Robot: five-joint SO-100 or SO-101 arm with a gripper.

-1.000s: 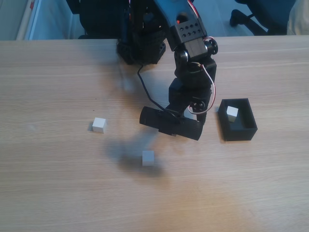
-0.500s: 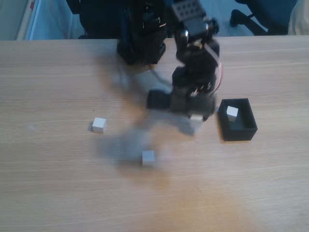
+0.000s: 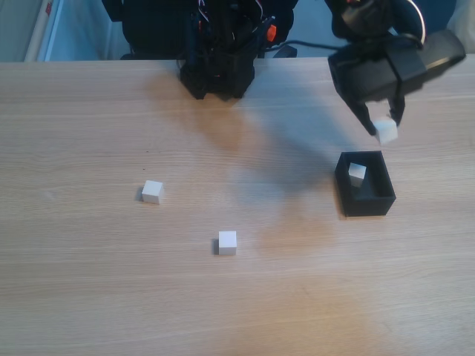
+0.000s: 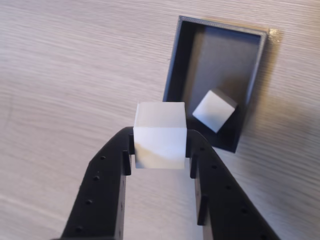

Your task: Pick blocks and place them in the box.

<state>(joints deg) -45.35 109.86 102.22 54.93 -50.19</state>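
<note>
Swung right, gripper (image 3: 385,127) holds block (image 3: 386,132) above box (image 3: 367,204).

Table (image 3: 111,297) – pale wood grain, matt; box (image 4: 177,60), pincer (image 4: 160,162) – matt blk plastic.

Four white blocks in all: one (image 3: 152,192) sits alone toward the left of the counter (image 3: 89,282) in the fixed view, a second (image 3: 227,242) lies nearer the middle, a third (image 3: 357,174) rests tilted inside the box, and the fourth (image 3: 386,132) is pinched in the end effector (image 3: 384,127) above the counter. One black box (image 3: 365,205), open on top. One robot arm (image 3: 386,59), with its single end effector. One wooden counter under it all
</note>
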